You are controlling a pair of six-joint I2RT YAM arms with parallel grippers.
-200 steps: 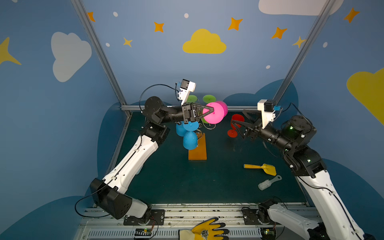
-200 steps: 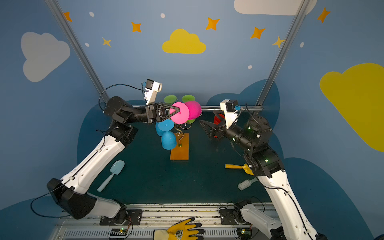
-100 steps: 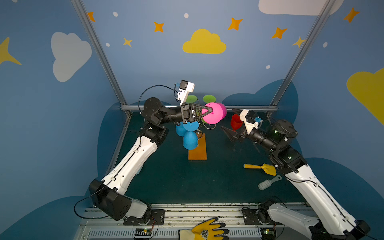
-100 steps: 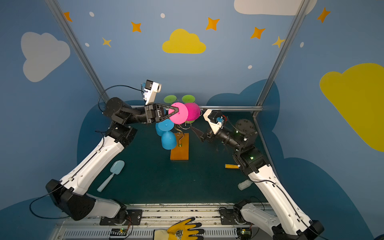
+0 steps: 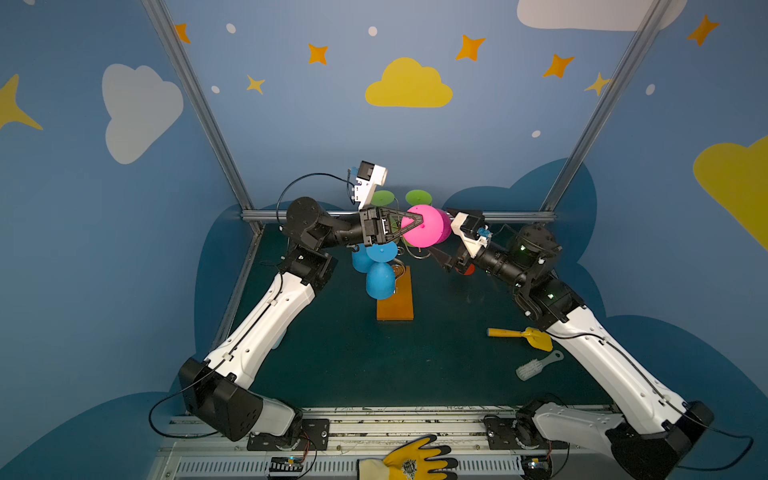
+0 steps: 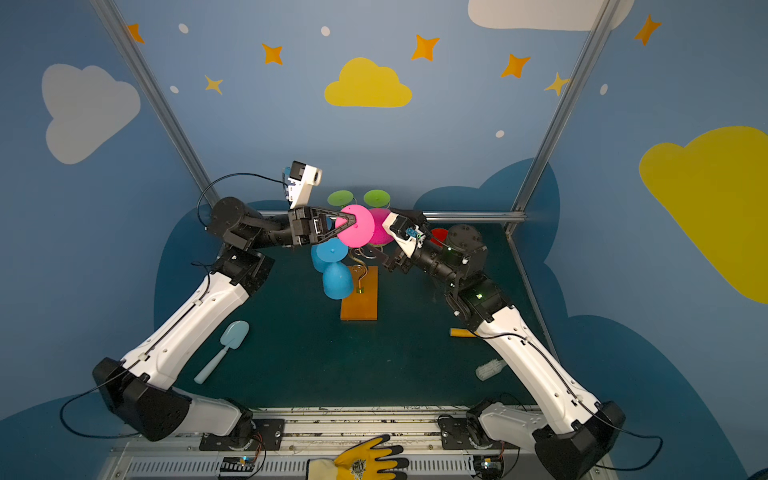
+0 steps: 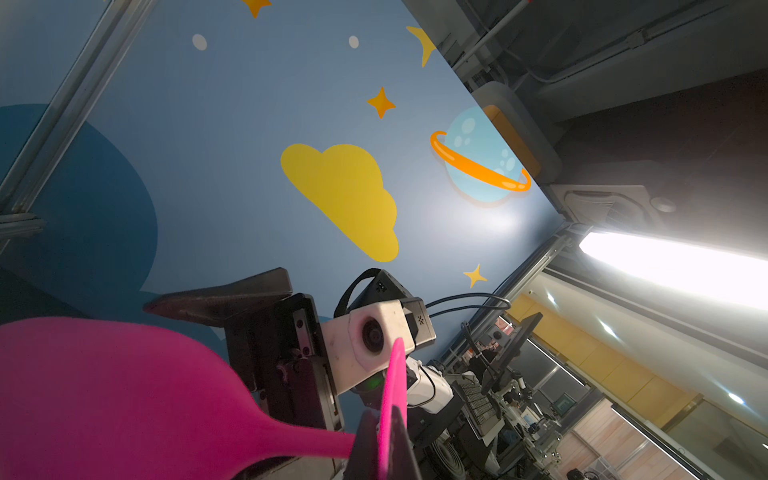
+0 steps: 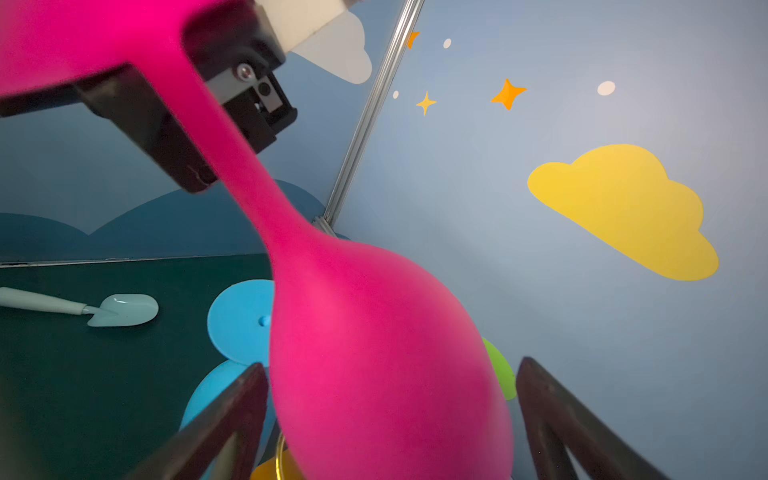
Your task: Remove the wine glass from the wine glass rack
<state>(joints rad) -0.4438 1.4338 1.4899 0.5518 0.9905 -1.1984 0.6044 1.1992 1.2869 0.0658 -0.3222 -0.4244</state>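
A pink wine glass (image 5: 428, 227) (image 6: 358, 227) hangs sideways over the wine glass rack (image 5: 395, 301) (image 6: 360, 301), a gold wire stand on an orange-brown base. My left gripper (image 5: 417, 219) (image 7: 385, 422) is shut on the rim of its flat foot (image 7: 395, 374). My right gripper (image 5: 441, 254) (image 8: 390, 415) is open, a finger (image 8: 226, 415) on each side of the pink bowl (image 8: 374, 365) without pressing it. Whether the glass touches the wire is hidden.
Blue glasses (image 5: 379, 279) (image 6: 337, 281) hang low on the rack and green ones (image 5: 382, 198) behind it. A red glass (image 6: 439, 235) stands behind my right arm. A yellow scoop (image 5: 524, 335), white brush (image 5: 536, 368) and pale blue scoop (image 6: 229, 344) lie on the mat.
My right arm has swung left from beside the red glass, and its open jaws now straddle the pink bowl. The left gripper has held still on the foot.
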